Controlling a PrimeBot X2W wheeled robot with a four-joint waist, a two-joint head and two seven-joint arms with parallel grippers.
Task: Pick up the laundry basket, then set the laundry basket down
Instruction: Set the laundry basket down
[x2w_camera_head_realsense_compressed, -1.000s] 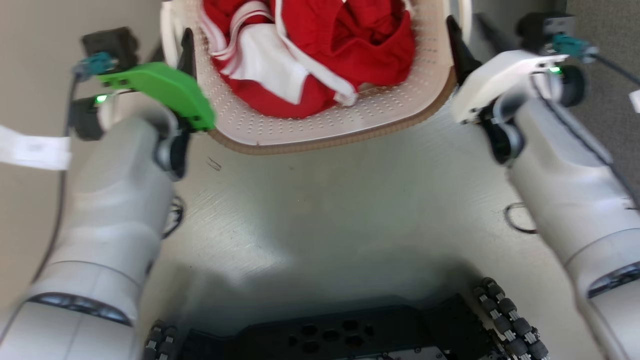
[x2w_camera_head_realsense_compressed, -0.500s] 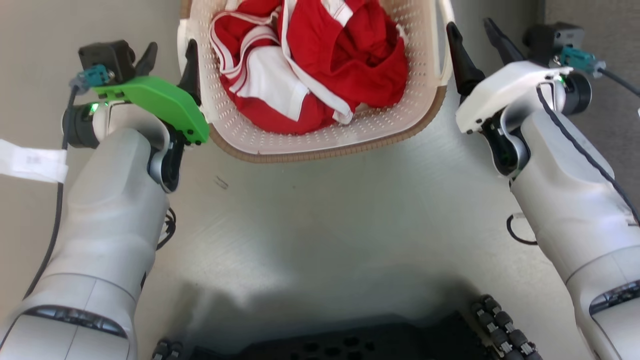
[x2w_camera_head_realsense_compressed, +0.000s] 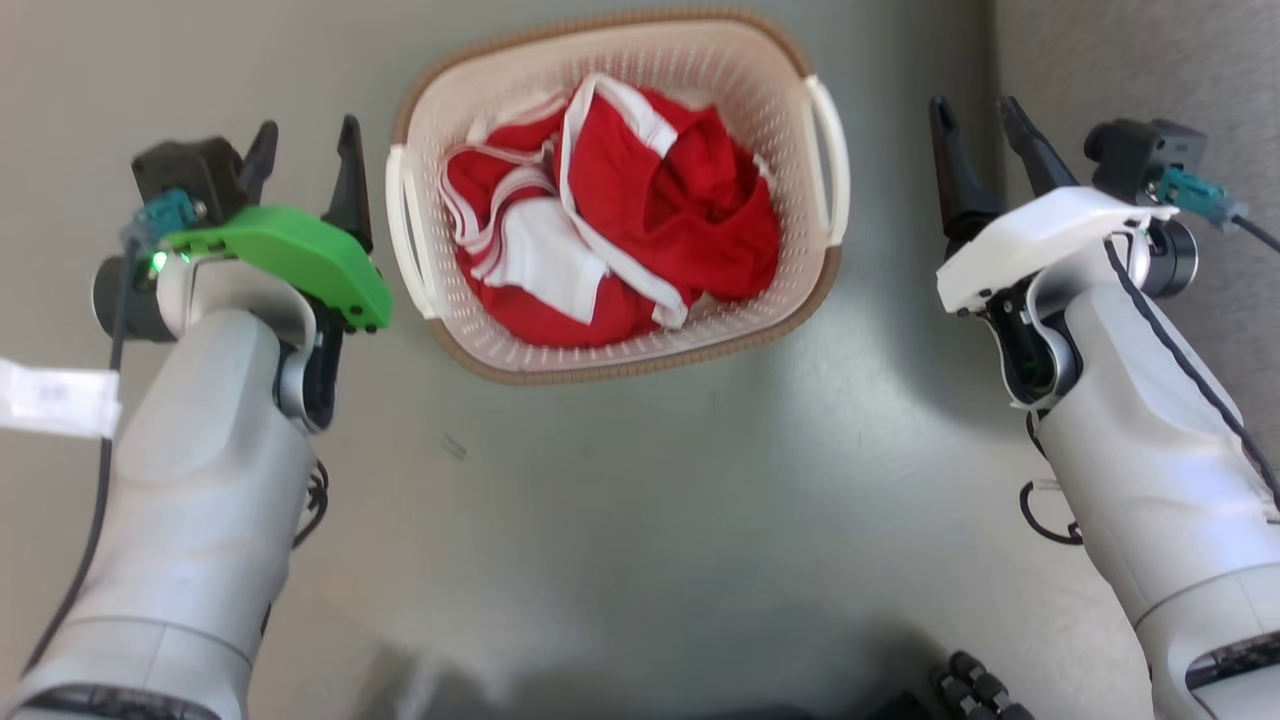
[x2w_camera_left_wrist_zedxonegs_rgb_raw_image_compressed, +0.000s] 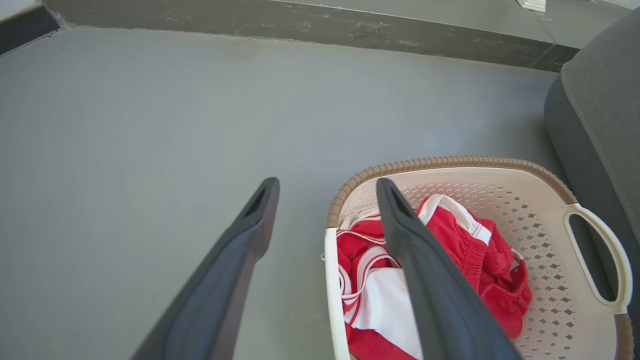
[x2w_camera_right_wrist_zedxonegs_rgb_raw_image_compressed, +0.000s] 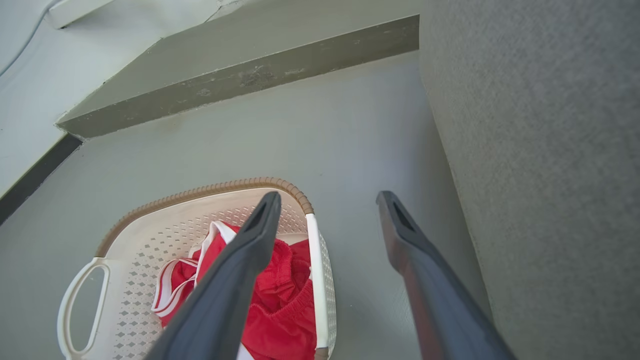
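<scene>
The laundry basket, cream with a brown rim, sits on the grey floor holding red and white clothes. My left gripper is open just left of the basket's left white handle, not touching it. My right gripper is open to the right of the right handle, with a gap of floor between. In the left wrist view the left gripper is open above the basket's rim. In the right wrist view the right gripper is open over the basket's rim.
A grey upholstered piece of furniture stands close to my right arm, also visible in the right wrist view. A dark baseboard runs along the far wall. My base's wheels show at the bottom.
The head camera has pulled back, so the whole basket now shows. Both grippers, which were at the basket's handles, now stand apart from them, farther out to each side.
</scene>
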